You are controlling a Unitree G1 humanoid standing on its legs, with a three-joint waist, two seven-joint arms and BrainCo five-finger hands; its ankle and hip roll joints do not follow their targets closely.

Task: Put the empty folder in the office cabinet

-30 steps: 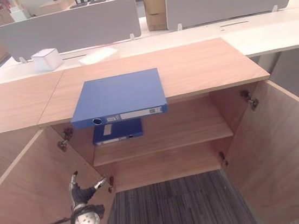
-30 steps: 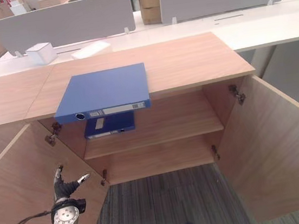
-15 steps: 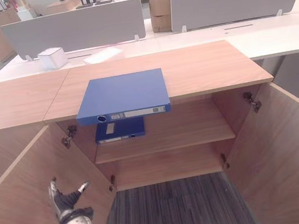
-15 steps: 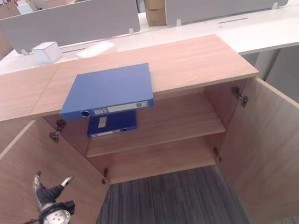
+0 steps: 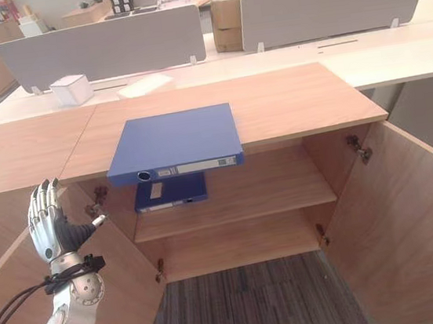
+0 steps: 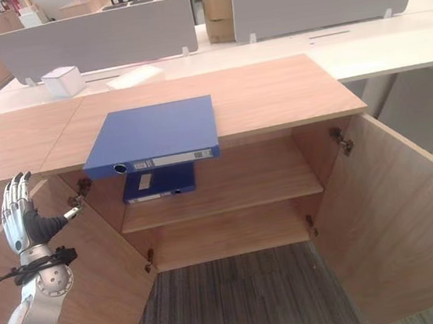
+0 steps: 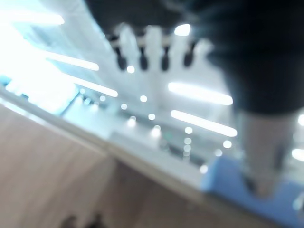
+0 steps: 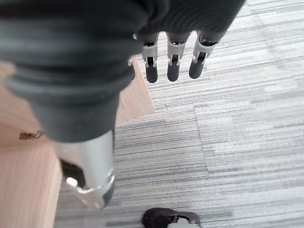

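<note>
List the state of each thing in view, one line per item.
Left cabinet door: open.
Right cabinet door: open.
Blue folder on cabinet top: closed, flat, spine overhanging the front edge.
Second blue folder: flat on upper shelf.
Lower shelf: bare.
Left hand: open, raised, holding nothing.
Right hand: open, above carpet.

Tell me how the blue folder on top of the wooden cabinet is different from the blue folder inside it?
The blue folder on top of the wooden cabinet lies in the open, its spine overhanging the front edge; the blue folder inside rests on the upper shelf, partly hidden below the first. The top one looks larger in the eye views because it is nearer. Both are blue, lie flat and show labelled spines toward the robot. The left hand touches neither.
</note>
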